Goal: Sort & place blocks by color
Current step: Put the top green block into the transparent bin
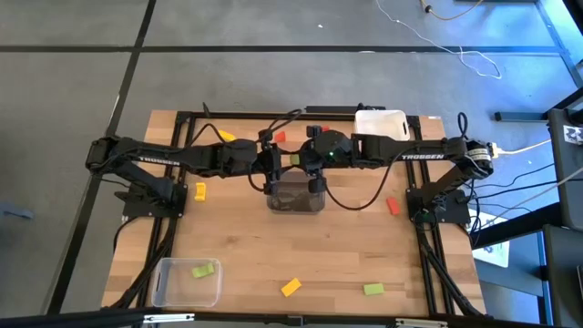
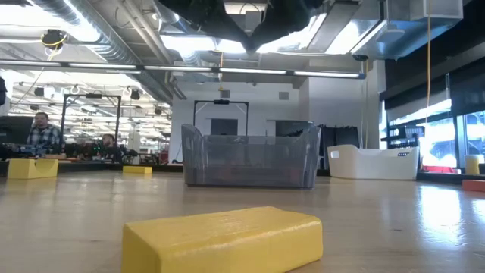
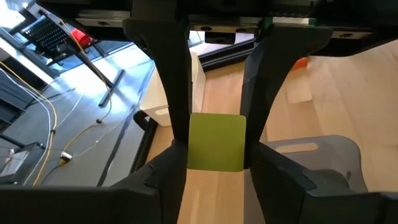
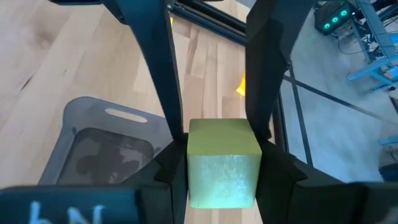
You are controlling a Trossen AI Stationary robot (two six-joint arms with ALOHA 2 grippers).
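A light green block [image 1: 293,160] hangs in the air between my two grippers, above the far rim of the grey bin [image 1: 296,196] at the table's middle. My left gripper [image 1: 278,162] reaches in from the left and my right gripper [image 1: 310,160] from the right. They meet tip to tip, and only the right is shut on this block; the left is still closing. The block shows in the left wrist view [image 3: 216,142] and in the right wrist view [image 4: 224,163]. Other blocks lie loose on the table: yellow, yellow [image 1: 199,190], yellow [image 1: 291,287], red [image 1: 393,206], red, green [image 1: 373,290]. My left gripper is closing on the green block's two opposite sides [image 3: 193,155] with its two fingers, at the end nearest it. The fingers slant down from the table's left. The block is lifted clear, level, above the grey bin. My right gripper pinches the same block's two opposite sides [image 4: 194,168] between its two fingers, at the block's other end. The fingers slant down from the table's right. The block is clear of the bin and the table.
A white bin [image 1: 381,123] stands at the far right. A clear bin [image 1: 187,282] at the near left holds a green block [image 1: 202,270]. A yellow block [image 1: 225,137] and a red one [image 1: 279,137] lie by the far edge. Cables trail under the arms.
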